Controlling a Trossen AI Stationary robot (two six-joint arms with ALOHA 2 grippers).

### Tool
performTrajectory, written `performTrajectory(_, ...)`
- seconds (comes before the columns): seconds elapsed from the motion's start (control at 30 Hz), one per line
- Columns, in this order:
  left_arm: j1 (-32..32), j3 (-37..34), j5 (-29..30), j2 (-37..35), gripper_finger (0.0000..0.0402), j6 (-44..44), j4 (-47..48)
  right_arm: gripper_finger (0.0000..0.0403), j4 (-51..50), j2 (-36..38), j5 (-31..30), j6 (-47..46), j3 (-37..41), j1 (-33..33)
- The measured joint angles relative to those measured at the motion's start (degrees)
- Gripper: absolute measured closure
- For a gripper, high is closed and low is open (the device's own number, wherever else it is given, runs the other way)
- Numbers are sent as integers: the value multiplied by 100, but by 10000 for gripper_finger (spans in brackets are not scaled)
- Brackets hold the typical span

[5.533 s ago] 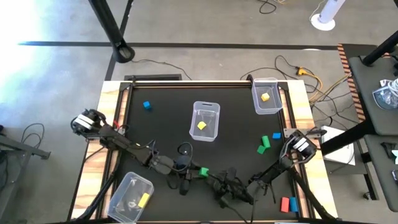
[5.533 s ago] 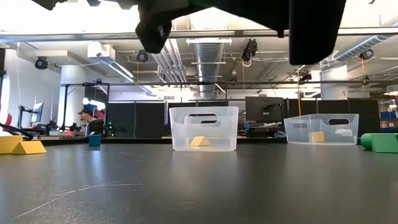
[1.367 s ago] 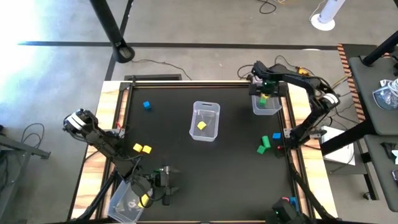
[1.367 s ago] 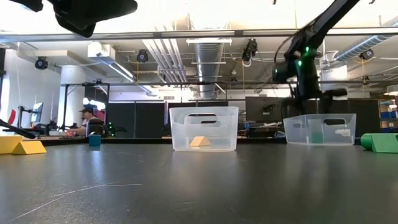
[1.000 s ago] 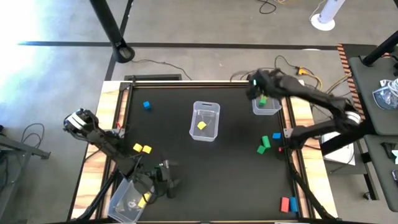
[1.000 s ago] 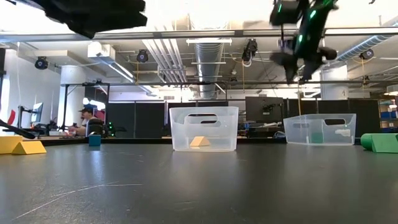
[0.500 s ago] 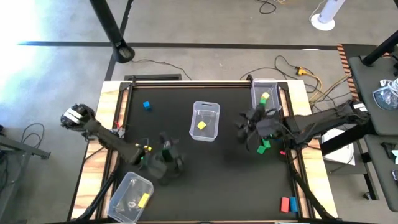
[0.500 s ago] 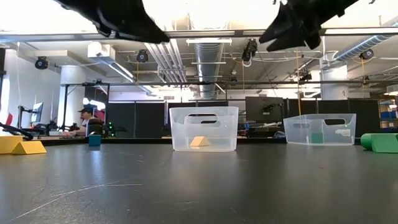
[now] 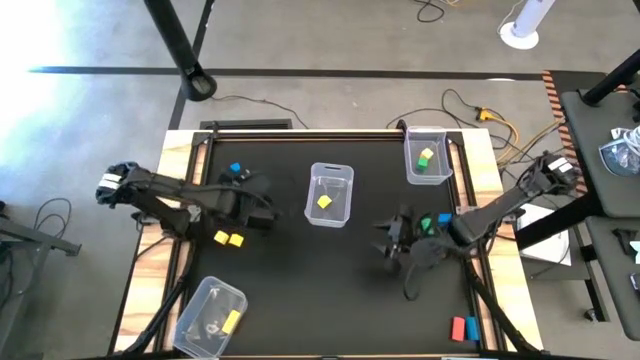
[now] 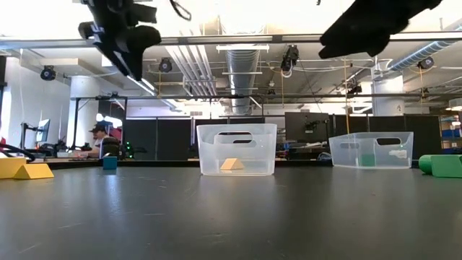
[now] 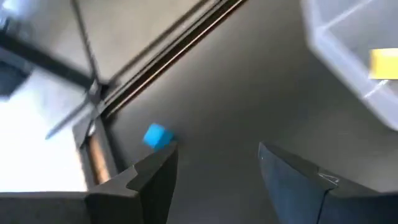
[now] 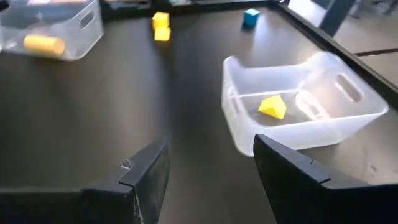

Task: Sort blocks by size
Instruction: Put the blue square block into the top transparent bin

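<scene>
Your left gripper (image 9: 262,205) is hovering over the mat at about 9 o'clock from the centre bin (image 9: 330,194), jaws apart with nothing between them, and its wrist camera is looking at the blue cube (image 11: 158,136) lying near the mat's 11 o'clock corner. Your right gripper (image 9: 393,236) is hanging at 4 o'clock from that bin, jaws also apart and empty, just beside the green blocks (image 9: 428,224). The remaining loose blocks are sitting well apart: two yellow cubes (image 9: 228,239) at 6 o'clock from the left gripper and a red and blue pair (image 9: 463,327) near the 5 o'clock corner. You are risking a nudge to the yellow cubes if you are dropping the left arm without watching its forearm. On the right, the fingers could push the green blocks around if they are descending off-centre, spoiling the grasp.
</scene>
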State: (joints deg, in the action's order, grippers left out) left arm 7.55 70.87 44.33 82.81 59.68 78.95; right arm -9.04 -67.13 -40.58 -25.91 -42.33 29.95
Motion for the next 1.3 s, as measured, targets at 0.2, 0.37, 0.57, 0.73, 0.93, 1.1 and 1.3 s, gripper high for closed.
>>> performTrajectory(0.2, -1370, 192, -1575, 32, 191, -540, 205, 183, 59, -236, 1, -7, -5, 275)
performTrajectory(0.37, -2531, 67, -2139, 170, 192, -814, 210, 183, 60, -214, -2, 25, -24, 280)
performTrajectory(0.57, -3778, -141, -2253, 273, 202, -1557, 101, 181, 26, -197, 3, 39, -26, 283)
performTrajectory(0.73, -4435, -302, -2501, 277, 206, -2255, -360, 183, 28, -234, 4, 41, -24, 283)
performTrajectory(0.93, -4924, -493, -2806, 276, 204, -2436, -989, 181, 36, -234, 3, 42, -21, 280)
performTrajectory(1.1, -5272, -654, -3151, 277, 197, -2112, -1325, 183, 37, -234, 4, 44, -20, 280)
performTrajectory(1.3, -5360, -772, -3143, 275, 196, -2262, -1530, 182, 36, -234, 4, 41, -20, 280)
